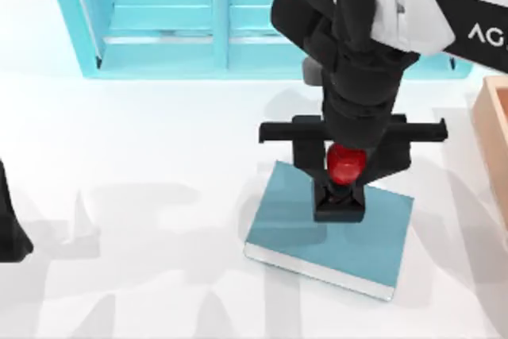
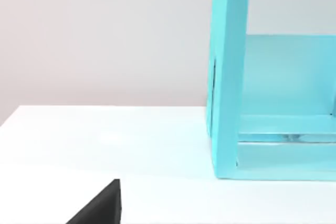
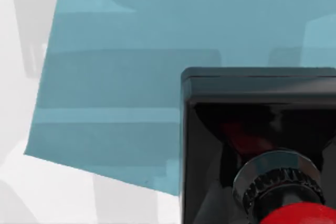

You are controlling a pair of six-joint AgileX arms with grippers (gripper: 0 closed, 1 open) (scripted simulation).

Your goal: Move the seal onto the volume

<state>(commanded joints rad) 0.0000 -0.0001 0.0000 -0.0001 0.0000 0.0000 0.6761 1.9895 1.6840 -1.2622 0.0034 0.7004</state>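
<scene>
The seal, a black square block (image 1: pixel 340 204) with a glossy red knob (image 1: pixel 346 163), is held just above the volume (image 1: pixel 294 224), a flat teal-blue book with white page edges lying right of the table's middle. My right gripper (image 1: pixel 347 166) comes down from above, its black fingers (image 1: pixel 308 156) close against both sides of the red knob, shut on the seal. In the right wrist view the seal's block (image 3: pixel 257 85) and knob (image 3: pixel 302 216) sit over the teal cover (image 3: pixel 121 77). My left gripper (image 1: pixel 9 232) is parked at the table's left edge.
A large light-blue shelf unit (image 1: pixel 159 21) with compartments runs along the back; the left wrist view shows it as a blue shelf wall (image 2: pixel 228 77). A wooden box edge (image 1: pixel 492 129) stands at the right. White table lies to the left of the book.
</scene>
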